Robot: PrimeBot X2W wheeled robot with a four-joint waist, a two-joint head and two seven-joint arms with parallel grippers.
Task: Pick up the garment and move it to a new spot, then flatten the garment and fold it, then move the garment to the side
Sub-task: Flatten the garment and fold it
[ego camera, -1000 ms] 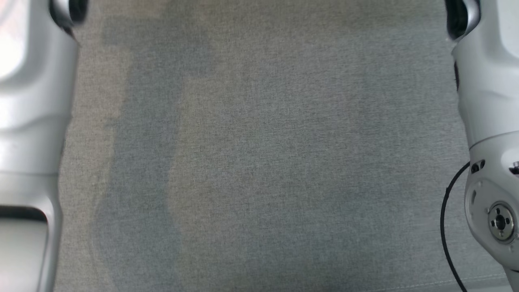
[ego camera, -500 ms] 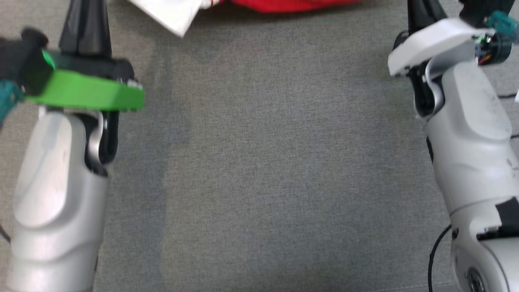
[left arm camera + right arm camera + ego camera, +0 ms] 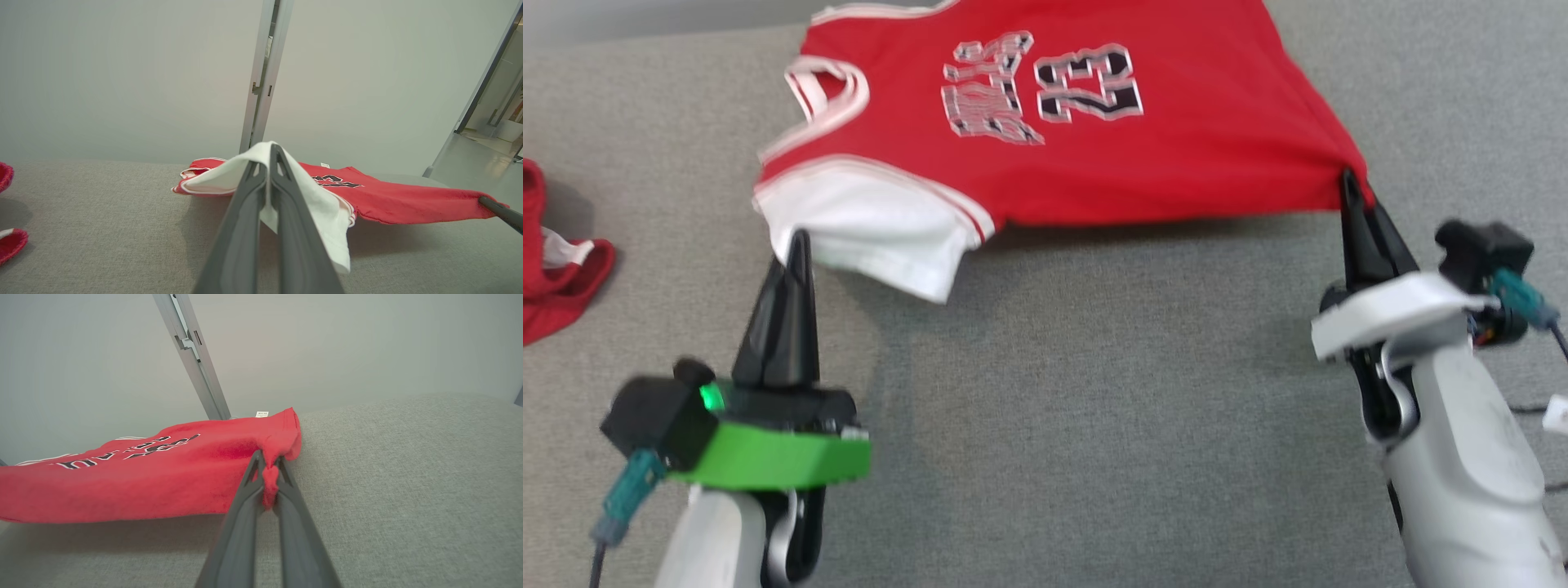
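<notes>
Red jersey (image 3: pixel 1176 163) numbered 23 is stretched at 12 o'clock over the grey fabric surface (image 3: pixel 1094 408); left gripper (image 3: pixel 799 241) at 8 o'clock pinches its white fold, right gripper (image 3: pixel 1347 180) at 3 o'clock clamps the red corner.

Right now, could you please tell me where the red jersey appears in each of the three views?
Head view: the red jersey spans the top centre.
Left wrist view: centre to right, its white part clamped in the left gripper, jaws shut.
Right wrist view: left half, one corner pinched in the right gripper, jaws shut.
Shared landmark: the black lettering on its chest.
</notes>
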